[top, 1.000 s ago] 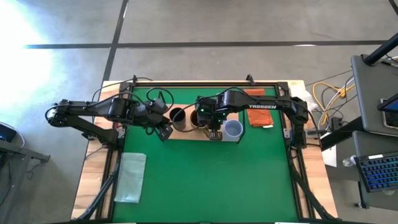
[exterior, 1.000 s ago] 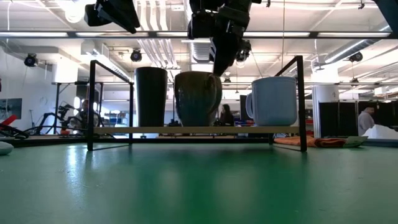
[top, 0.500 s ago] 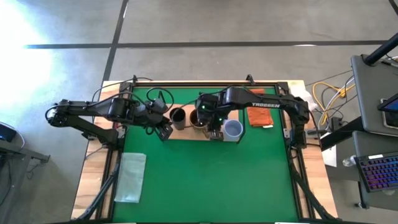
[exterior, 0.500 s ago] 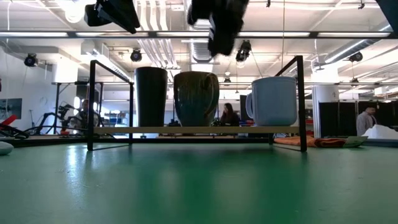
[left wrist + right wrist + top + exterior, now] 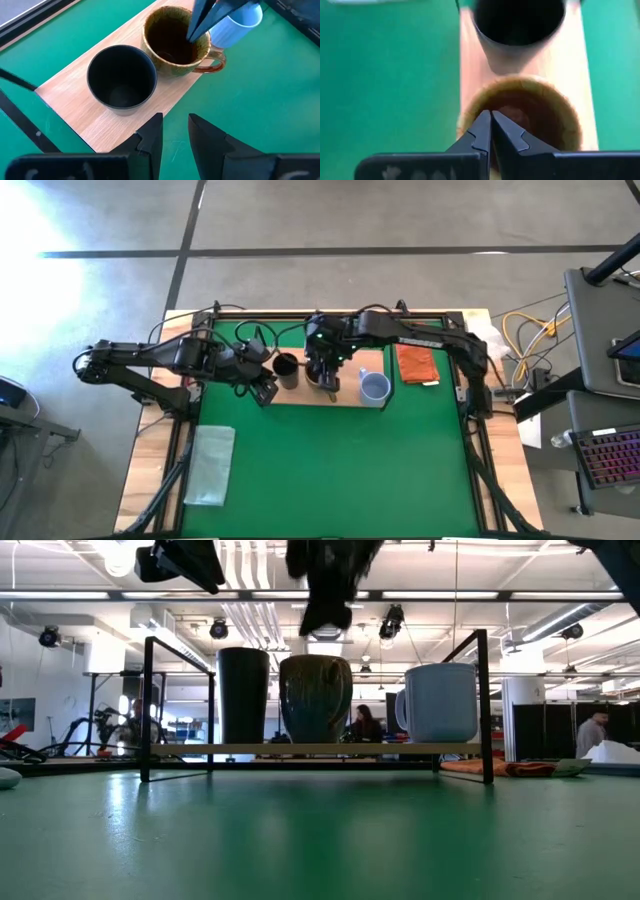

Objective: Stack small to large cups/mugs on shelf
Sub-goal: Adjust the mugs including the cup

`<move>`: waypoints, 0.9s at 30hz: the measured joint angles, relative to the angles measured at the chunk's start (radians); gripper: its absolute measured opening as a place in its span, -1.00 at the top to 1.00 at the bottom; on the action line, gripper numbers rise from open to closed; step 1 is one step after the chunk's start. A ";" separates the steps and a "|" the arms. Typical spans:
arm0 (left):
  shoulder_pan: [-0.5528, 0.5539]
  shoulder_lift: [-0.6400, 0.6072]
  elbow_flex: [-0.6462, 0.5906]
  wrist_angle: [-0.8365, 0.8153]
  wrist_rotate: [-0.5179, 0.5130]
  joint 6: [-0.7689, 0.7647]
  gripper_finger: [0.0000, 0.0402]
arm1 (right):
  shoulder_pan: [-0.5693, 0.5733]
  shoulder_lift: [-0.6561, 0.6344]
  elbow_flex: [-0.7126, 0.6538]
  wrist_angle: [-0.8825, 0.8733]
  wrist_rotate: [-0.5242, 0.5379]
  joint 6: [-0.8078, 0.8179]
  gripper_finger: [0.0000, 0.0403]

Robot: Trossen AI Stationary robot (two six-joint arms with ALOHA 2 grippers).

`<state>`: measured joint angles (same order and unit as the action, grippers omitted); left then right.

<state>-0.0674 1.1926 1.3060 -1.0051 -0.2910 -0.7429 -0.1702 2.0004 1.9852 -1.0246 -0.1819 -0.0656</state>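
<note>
Three vessels stand in a row on the light-wood shelf: the black cup on the left, the brown-gold mug in the middle, and the pale blue mug on the right. In the low view the black cup, brown mug and blue mug stand upright on the board. My right gripper is shut and empty just above the brown mug's mouth. My left gripper hovers narrowly open and empty off the shelf's near left corner.
An orange-brown folded cloth lies right of the shelf. A pale translucent cloth lies at the near left. The shelf's black wire frame rises at both ends. Green mat stretches in front of the shelf.
My right gripper has risen from beside the brown mug's rim and gone toward the table's left and far edge, ending over the mug's mouth. The brown mug stays standing on the shelf.
</note>
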 joint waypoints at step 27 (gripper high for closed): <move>-0.013 0.000 -0.003 0.002 -0.011 -0.027 0.62 | -0.053 0.060 0.002 -0.087 0.216 0.009 0.96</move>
<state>-0.0803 1.1923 1.3025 -1.0035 -0.3015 -0.7700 -0.2234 2.0600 1.9873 -1.1114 0.0341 -0.0561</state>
